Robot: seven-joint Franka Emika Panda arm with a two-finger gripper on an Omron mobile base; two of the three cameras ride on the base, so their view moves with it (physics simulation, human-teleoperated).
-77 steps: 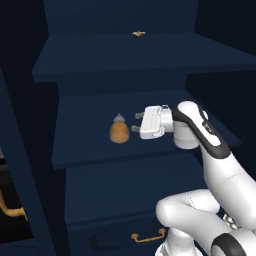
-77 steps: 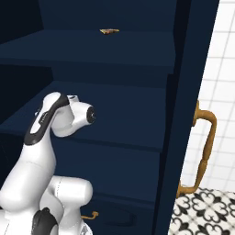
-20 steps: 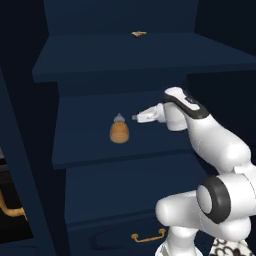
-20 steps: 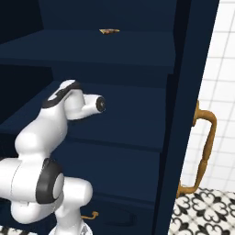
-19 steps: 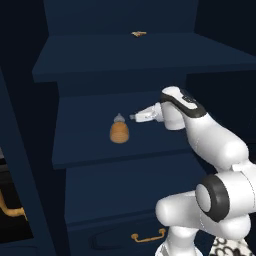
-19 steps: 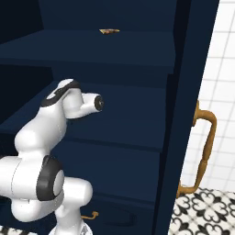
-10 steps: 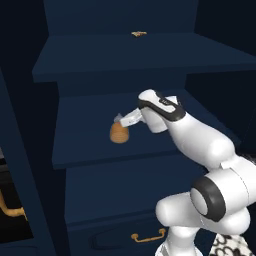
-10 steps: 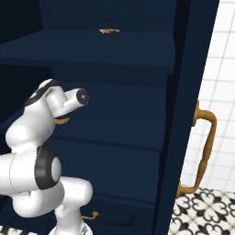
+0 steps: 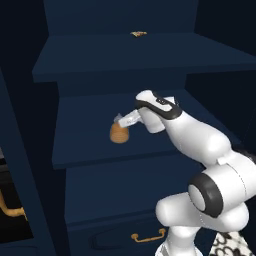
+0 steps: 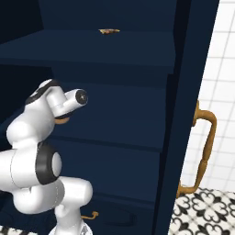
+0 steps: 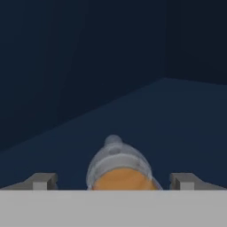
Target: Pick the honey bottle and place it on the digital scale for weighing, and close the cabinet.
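- Standing upright on a middle shelf (image 9: 90, 145) of the cabinet (image 9: 150, 60), the honey bottle (image 9: 119, 133) sits toward the middle of the shelf, back from its front edge.
- In the hand view the honey bottle (image 11: 119, 170) shows its grey pointed cap uppermost and its amber body below, centred between the two finger tips (image 11: 41, 181), with a gap on each side.
- The claw (image 9: 123, 120) stands wide apart at the bottle's cap; from the left base view it reaches in from the right and slightly above the bottle. No finger touches the cap.
- The claw holds nothing: no finger presses on the bottle in the hand view.
- The white arm (image 9: 200, 145) rises from the lower right of the left base view and bends over the shelf's front edge; in the right base view the arm (image 10: 43, 137) hides most of the bottle, of which a thin orange sliver shows under the wrist.
- On the shelf above, near its back, lies a small brownish object (image 9: 138, 34), too small to identify.
- Below the shelves, a drawer carries a short brass handle (image 9: 148, 236).
- The cabinet door (image 10: 188, 114) stands open at the right, with a long vertical brass handle (image 10: 204, 151); white wall tiles (image 10: 222, 82) and a patterned floor (image 10: 206, 215) lie beyond it.
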